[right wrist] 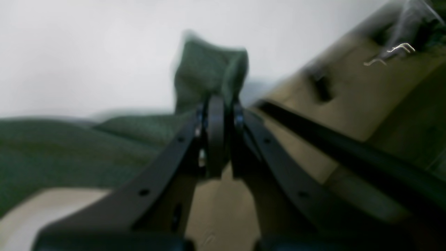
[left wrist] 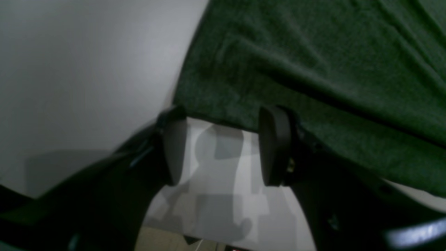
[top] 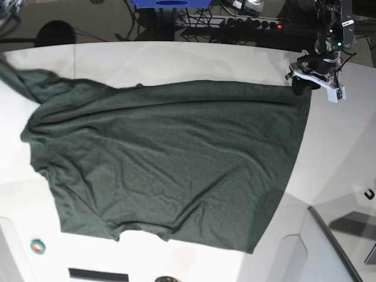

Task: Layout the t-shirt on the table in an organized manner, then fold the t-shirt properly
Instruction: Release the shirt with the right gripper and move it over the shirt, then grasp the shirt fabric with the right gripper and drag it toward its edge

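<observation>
Soft and light, the t-shirt is sagging from the right gripper, which is pinching a corner at nine o'clock, while the left gripper is hovering half-open and empty at the two o'clock hem, another good hold.

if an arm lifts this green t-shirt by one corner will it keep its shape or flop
Probably flop: the t-shirt lies wrinkled and flat on the table, and the pinched bit droops below the right gripper. It looks thin, so likely light, dragging rather than sliding.
</observation>
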Controlling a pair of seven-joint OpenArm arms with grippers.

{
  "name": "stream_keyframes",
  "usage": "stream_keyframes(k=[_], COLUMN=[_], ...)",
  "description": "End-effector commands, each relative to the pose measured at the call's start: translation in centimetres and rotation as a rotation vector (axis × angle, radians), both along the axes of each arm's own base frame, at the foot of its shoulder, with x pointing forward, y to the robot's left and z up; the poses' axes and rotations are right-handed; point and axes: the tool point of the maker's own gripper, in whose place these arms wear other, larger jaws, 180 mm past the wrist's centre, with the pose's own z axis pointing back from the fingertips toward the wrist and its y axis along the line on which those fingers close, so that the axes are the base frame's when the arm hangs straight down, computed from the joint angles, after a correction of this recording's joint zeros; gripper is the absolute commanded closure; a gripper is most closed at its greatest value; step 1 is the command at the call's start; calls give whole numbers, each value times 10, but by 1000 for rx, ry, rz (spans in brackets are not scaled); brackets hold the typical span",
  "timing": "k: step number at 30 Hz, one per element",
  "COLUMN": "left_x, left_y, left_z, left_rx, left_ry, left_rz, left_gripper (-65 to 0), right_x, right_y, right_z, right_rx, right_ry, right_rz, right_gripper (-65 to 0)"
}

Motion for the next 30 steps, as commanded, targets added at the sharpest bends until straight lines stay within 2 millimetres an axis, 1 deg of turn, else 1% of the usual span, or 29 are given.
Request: stream_keyframes(k=[1,4,8,10,11,12,13,14,15,17,18,19,21,23,26,30], left_x=[8,11,12,12,12,12,12,12,12,12,12,11,11,10,7,4], left_y=[5,5,5,5,5,5,5,4,3,2,2,4,5,7,10,9], left_z=[10,12,12,12,12,12,12,12,11,11,11,12,12,11,8,5], left_rx=[16,16,17,17,17,17,17,16,14,13,13,15,19,59,134,169], left_ry=[-38,-46,-47,-47,-47,-47,-47,-47,-45,-44,-45,-45,-45,-30,0,17], left_rz=[-7,-8,-9,-9,-9,-9,-9,-10,-14,-17,-16,-12,-10,-39,-81,-101], left_gripper=[-314,-314,-314,-314,-314,-314,-314,-314,-314,-314,-314,-314,-314,-314,-314,-314], right_x=[29,35,43,42,44,52,55,55,59,71,74,79,99,121,149,186], right_y=[-10,12,34,48,59,75,91,106,122,146,158,177,212,247,292,344], right_z=[35,63,102,121,130,139,144,142,135,124,118,111,107,112,123,138], right_rx=[-80,-132,-199,-232,-248,-264,-271,-260,-233,-189,-171,-138,-95,-64,-40,-12], right_ry=[-102,-109,-106,-95,-92,-91,-76,-55,-49,-52,-46,-51,-104,-198,-297,-382], right_rz=[55,149,217,250,285,340,390,436,474,545,583,630,732,835,965,1108], right_gripper=[-3,-3,-3,-3,-3,-5,-5,-6,-6,-6,-6,-6,-6,-6,-6,-6])
